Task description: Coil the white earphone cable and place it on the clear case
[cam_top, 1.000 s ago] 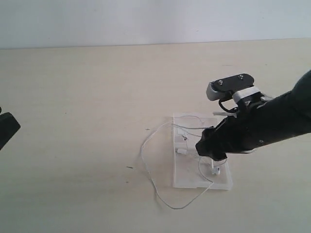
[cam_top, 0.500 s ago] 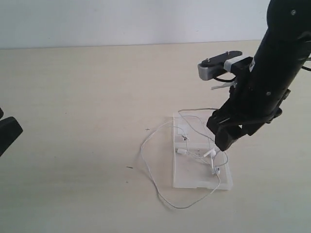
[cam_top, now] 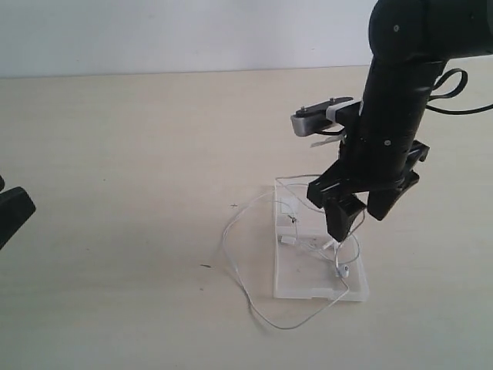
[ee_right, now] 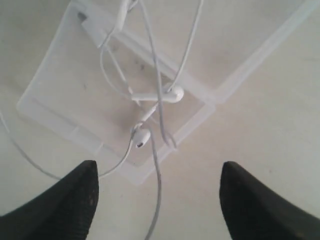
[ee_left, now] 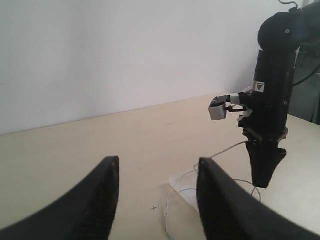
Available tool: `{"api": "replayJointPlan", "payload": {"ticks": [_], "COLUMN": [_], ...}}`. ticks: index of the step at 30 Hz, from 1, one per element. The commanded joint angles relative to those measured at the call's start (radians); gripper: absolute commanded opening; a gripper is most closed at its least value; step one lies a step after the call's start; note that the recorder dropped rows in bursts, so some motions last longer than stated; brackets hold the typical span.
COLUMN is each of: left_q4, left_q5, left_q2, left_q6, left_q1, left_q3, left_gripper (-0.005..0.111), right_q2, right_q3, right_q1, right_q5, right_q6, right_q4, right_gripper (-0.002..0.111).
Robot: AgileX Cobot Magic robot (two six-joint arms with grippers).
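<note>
Earbuds (cam_top: 344, 270) on case (cam_top: 308, 284); rest of cable (cam_top: 226, 247) sprawls uncoiled on table (cam_top: 115, 154), lower ctr. Right gripper (cam_top: 362, 214) & left gripper (ee_left: 157, 162): fingers wide, empty.

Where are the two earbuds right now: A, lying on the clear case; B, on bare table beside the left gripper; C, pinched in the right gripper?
A: the right wrist view shows both earbuds resting on the clear case, with the right gripper open above them.
</note>
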Motion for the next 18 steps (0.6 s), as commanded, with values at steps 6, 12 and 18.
{"api": "replayJointPlan", "payload": {"ticks": [6,12,18], "left_q4": [-0.001,-0.001,-0.001], "left_q5": [0.016,0.031,0.034], "left_q2": [0.004,0.004,0.004], "left_q6": [-0.013,-0.017,-0.019], "left_q1": [0.001,0.001,0.001], "left_q3": [-0.005,-0.005,-0.005], "left_gripper": [0.048,0.048,0.048], "right_q2": [0.036,0.072,0.135], "right_q3": [-0.024,-0.024,-0.026], "right_q1": [-0.003,-0.003,-0.003], "right_q5": [0.06,0.06,0.06], "right_q6": [-0.143,-0.14,0.019], "right_q4": [0.088,0.053,-0.096], "right_gripper": [0.065,0.065,0.065]}}
